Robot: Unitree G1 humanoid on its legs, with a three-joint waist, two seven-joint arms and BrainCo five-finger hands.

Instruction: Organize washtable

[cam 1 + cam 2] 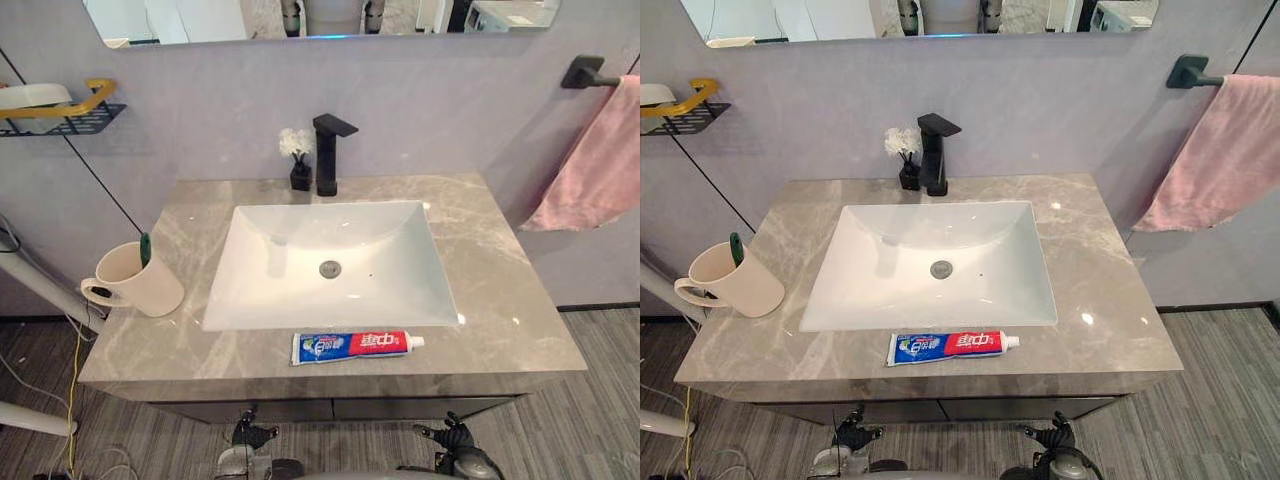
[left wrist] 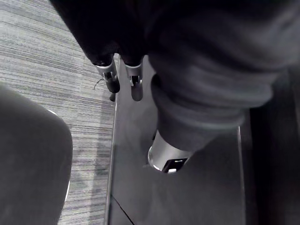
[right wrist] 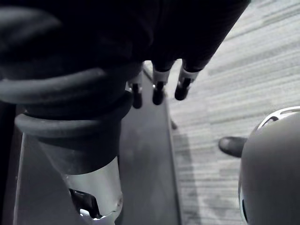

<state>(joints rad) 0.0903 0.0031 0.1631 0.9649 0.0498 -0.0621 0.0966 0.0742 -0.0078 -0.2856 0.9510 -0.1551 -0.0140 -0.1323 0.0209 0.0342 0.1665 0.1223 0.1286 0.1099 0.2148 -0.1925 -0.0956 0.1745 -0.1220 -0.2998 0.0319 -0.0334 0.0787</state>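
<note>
Green handle (image 1: 145,248) mostly inside cup (image 1: 142,290) (kind unclear); pink towel (image 1: 595,160) partly beyond right edge

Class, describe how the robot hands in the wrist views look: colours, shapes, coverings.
The left robot hand has slim silver fingers with dark tips and a thicker silver thumb set apart; a dark ribbed cover wraps its back and wrist. The right robot hand matches: silver dark-tipped fingers, silver thumb, dark ribbed cover.

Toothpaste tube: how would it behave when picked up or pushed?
The toothpaste tube lies flat, so it should slide, not roll. It looks plump and soft, likely denting under a squeeze. Its smooth skin may slip.
</note>
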